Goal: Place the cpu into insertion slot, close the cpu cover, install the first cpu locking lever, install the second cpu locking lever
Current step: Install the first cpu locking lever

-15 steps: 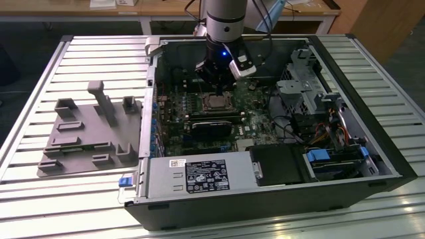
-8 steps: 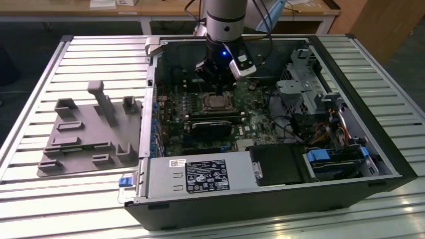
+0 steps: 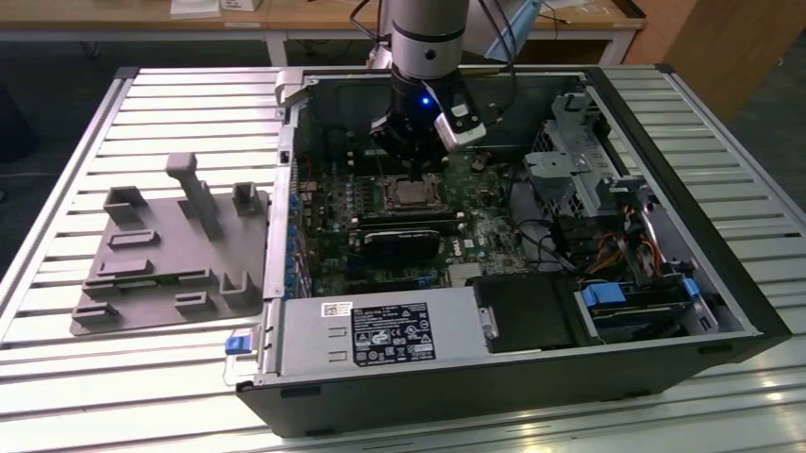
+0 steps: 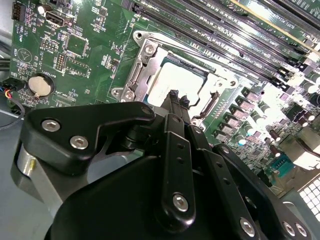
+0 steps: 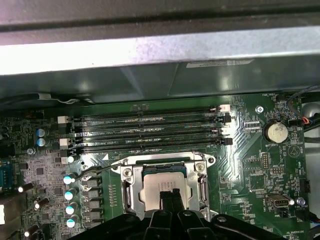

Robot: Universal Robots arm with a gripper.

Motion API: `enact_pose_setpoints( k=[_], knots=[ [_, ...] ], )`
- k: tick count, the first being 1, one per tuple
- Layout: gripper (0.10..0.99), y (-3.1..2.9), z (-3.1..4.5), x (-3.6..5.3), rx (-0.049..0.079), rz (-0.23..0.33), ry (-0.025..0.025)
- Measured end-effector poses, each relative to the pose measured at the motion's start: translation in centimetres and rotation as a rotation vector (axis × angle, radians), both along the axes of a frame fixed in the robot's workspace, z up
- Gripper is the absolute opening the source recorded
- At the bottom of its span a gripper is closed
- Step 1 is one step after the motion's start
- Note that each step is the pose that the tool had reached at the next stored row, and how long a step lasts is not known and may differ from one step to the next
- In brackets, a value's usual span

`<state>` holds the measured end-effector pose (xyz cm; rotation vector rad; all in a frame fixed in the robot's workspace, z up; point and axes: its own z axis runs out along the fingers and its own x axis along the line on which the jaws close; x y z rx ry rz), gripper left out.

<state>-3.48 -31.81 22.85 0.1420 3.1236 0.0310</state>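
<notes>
- Black hand (image 4: 175,97), fingers pressed together with nothing between them, hangs with its tips at the cpu (image 4: 172,80); touching or just above, I cannot tell.
- Cpu lies in the insertion slot (image 5: 165,168), the cpu cover (image 5: 128,190) framing it, seemingly down.
- Judged step: closing the cover, which calls for a straight, light press, clear of the lever wire (image 5: 95,171).
- Beyond run the memory slots (image 5: 150,130).

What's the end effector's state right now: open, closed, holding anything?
End effector: closed, fingertips together just over the cpu, nothing seen between them.
</notes>
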Motion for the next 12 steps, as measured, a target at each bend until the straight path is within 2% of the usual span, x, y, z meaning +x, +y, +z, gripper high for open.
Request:
enact_pose_setpoints(
  k=[6,12],
  knots=[
    [0.102,0.0,0.0,-0.5,0.0,0.0,0.0],
    [0.102,0.0,0.0,-1.73,0.0,0.0,-0.0002]
  ],
)
